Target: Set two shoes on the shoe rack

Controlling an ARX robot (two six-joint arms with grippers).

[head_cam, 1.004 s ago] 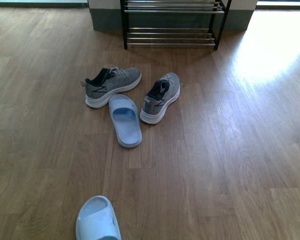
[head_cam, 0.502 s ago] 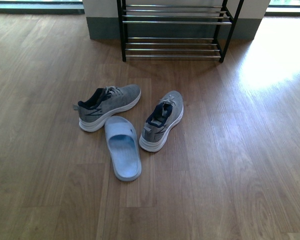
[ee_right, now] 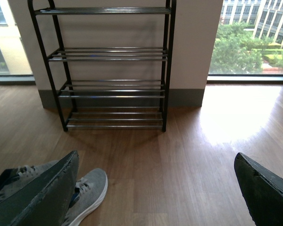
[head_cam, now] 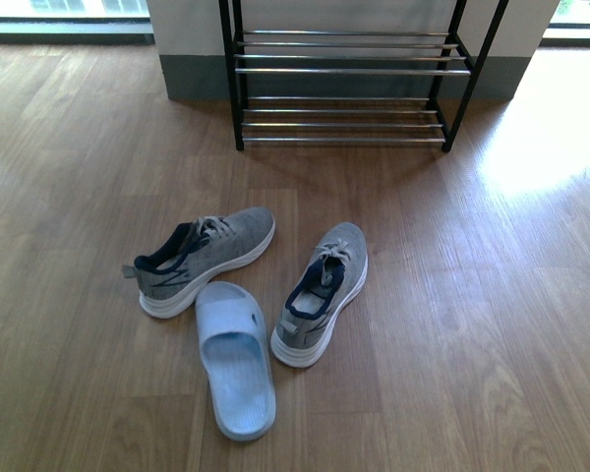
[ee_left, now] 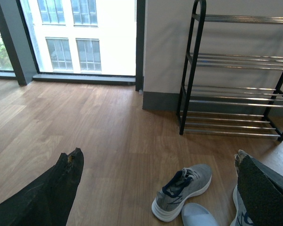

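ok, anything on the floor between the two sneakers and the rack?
Nothing visible: bare floor from the left sneaker and right sneaker to the shoe rack. The blue slipper lies on their near side, off that path.

left gripper (ee_left: pixel 158 155): two broad, charcoal-black wedge-shaped fingers (ee_left: pixel 47 200) with rough matte pads on their inner sides.
fingertips (ee_left: pixel 76 157): on the left gripper they were frayed and chipped, flecked pale brown.
right gripper (ee_right: pixel 155 157): matching dark fingers (ee_right: pixel 269 190), with a greyer band along each pad's edge.
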